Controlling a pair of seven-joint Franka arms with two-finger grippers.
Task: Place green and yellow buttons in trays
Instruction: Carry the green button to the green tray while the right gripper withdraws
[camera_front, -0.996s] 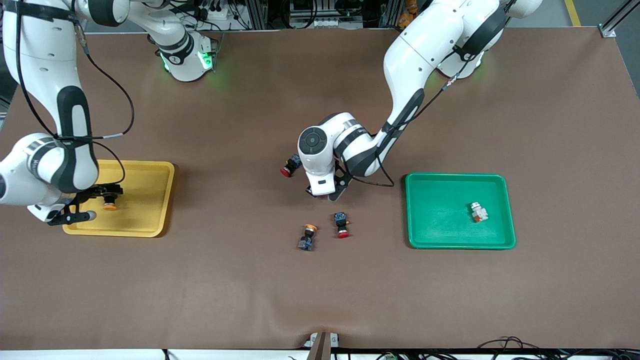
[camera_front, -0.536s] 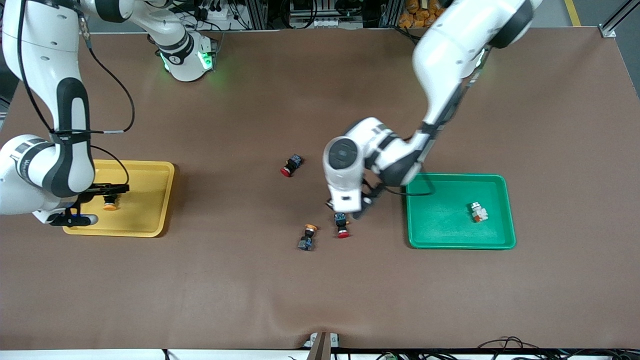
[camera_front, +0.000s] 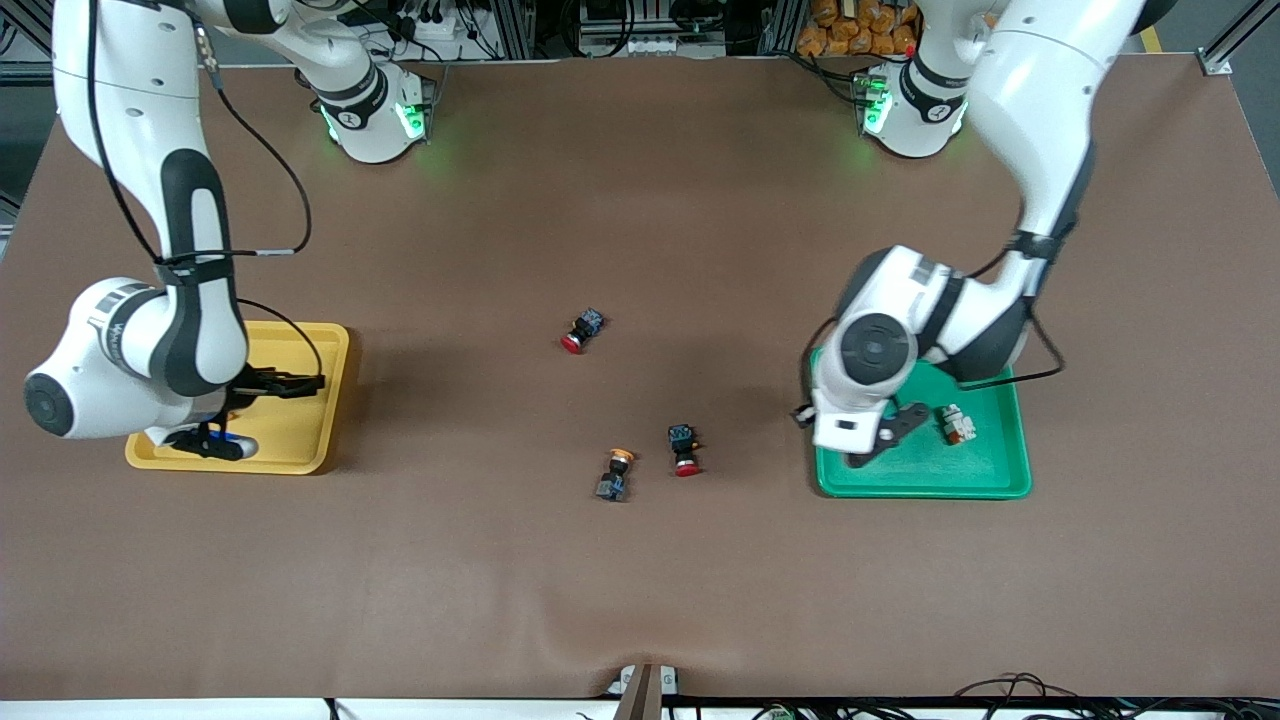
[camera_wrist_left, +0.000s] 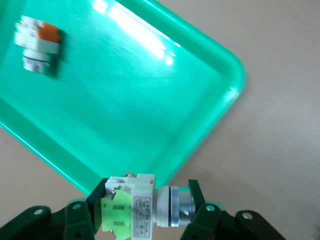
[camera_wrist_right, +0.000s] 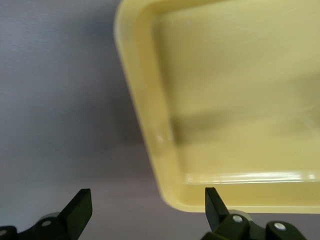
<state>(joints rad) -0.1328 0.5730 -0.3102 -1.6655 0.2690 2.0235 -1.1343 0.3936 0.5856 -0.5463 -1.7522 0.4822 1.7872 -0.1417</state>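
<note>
My left gripper (camera_front: 866, 443) is shut on a pale silvery-white switch with a light-green block (camera_wrist_left: 134, 210). It holds the switch over the corner of the green tray (camera_front: 990, 482) nearest the table's middle. The gripper shows in the left wrist view (camera_wrist_left: 146, 206), above the tray's rim (camera_wrist_left: 235, 75). A pale switch with an orange-red mark (camera_front: 958, 424) lies in that tray (camera_wrist_left: 37, 42). My right gripper (camera_front: 255, 415) is open and empty over the yellow tray (camera_front: 305, 440). Its wrist view (camera_wrist_right: 147, 202) shows a tray corner (camera_wrist_right: 150, 130). A yellow-capped switch (camera_front: 615, 473) lies mid-table. The second yellow-capped one is hidden.
Two black-and-blue switches with red caps lie on the brown table. One (camera_front: 683, 450) lies beside the yellow-capped switch. The other (camera_front: 582, 331) lies farther from the front camera. The table cover is plain near the front edge.
My left gripper carried the green-block switch from the table's middle to over the green tray's corner. My right arm shifted a little over the yellow tray and now covers the yellow-capped switch there.
</note>
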